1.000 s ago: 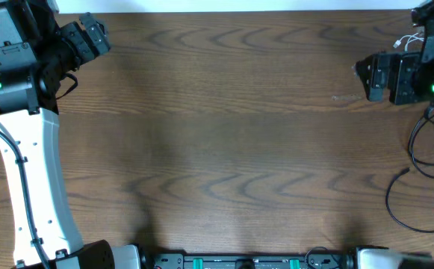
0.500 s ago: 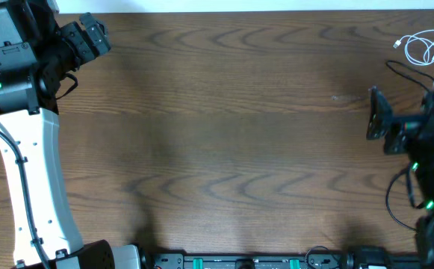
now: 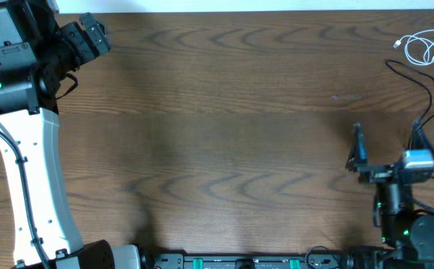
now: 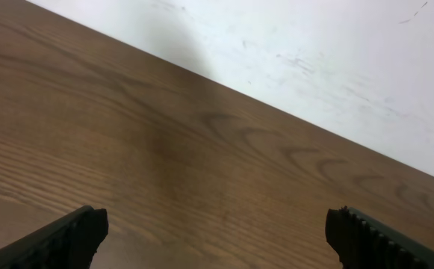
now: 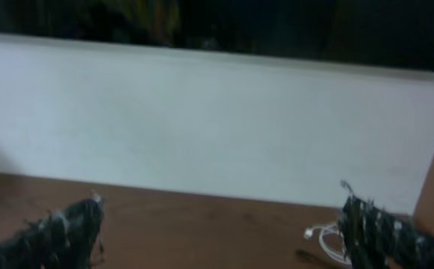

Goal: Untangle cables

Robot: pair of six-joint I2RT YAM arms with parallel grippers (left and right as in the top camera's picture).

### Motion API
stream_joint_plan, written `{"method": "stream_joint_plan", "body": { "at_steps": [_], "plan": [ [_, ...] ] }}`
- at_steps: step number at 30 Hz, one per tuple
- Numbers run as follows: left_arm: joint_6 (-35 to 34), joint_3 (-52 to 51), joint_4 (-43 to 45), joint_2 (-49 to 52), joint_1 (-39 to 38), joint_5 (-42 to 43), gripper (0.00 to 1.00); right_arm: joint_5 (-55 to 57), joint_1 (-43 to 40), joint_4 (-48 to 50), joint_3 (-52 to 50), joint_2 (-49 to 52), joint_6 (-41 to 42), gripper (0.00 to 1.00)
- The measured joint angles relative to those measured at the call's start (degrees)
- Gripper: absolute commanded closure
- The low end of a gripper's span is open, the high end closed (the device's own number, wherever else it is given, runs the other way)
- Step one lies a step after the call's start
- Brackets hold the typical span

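Left hand: black two-finger left hand [image 3: 90,37], at the far left corner of the brown wood-grain desk [image 3: 224,134]. Released, spread wide in its own wrist view with only bare wood in the gap. Grasping nothing, well apart from every cord.

Right hand: black two-finger right hand [image 3: 387,143], over the near right part of the desk. Released, spread wide, with nothing in the gap in either view. Raised above the wood.

White cord: short thin white cord [image 3: 424,46], in a loose loop at the far right corner. Lies alone and, seen from overhead, crosses no other cord. Also glimpsed low in the right wrist view.

Black cord: long thin black cord [image 3: 428,90], with a bend near the white loop but apart from it. Curves toward the near edge and disappears behind the right hand, its lower run hidden.

Edge strand: another black strand at the right edge of the desk. Cannot tell whether a task cord or robot wiring.

Done so far: by the look of it, white cord already separated from black, with no knot or bundled coil in sight.

Left to do: probably little. Possible crossings in the hidden lower run not ruled out.

Stage: seemingly late, close to finished.
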Motion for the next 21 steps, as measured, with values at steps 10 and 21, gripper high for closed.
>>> {"method": "stream_joint_plan", "body": {
  "at_steps": [10, 21],
  "plan": [
    [0.00, 0.00, 0.00, 0.00, 0.02, 0.00, 0.02, 0.15, 0.39, 5.42, -15.91, -11.23, 0.15, 0.01],
    [0.00, 0.00, 0.04, 0.00, 0.02, -0.02, 0.02, 0.33, 0.76, -9.07, -16.57, -11.34, 0.39, 0.01]
  ]
}}
